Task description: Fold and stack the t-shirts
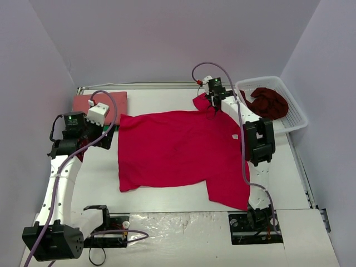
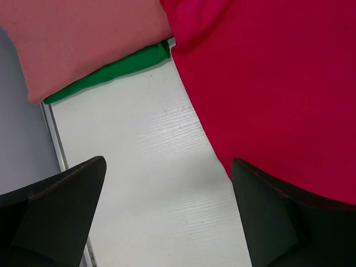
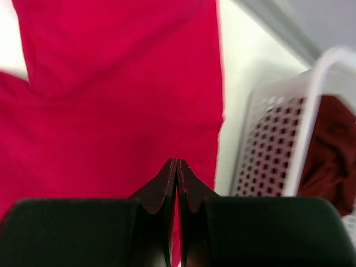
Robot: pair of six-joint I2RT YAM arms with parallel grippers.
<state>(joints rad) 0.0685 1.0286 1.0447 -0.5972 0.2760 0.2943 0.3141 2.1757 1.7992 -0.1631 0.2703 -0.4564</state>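
Right now the crimson shirt lies spread flat on the table, just to the left of the white basket, and one sleeve reaches close to the basket's left wall. Its long axis runs straight away from the basket. The collar end, marked by the small white label, faces the basket, and the hem is on the side farthest from it.

Your right gripper sits at the sleeve nearest the basket. Its jaws are pressed tight together with the tips held above the cloth, but you cannot tell from the wrist view whether any fabric is caught between them.

Your left gripper is well away from the basket, roughly level with it, at the corner of the hem. Its fingers are spread wide over bare table, one of them right at the crimson edge, and it holds nothing.

So the right arm is nearer the collar end and the left is nearer the hem. A fold along the long axis would likely need both ends gripped.

The maroon shirt waits inside the basket. The salmon-red shirt lies folded on a green shirt, farther from the basket than the hem.
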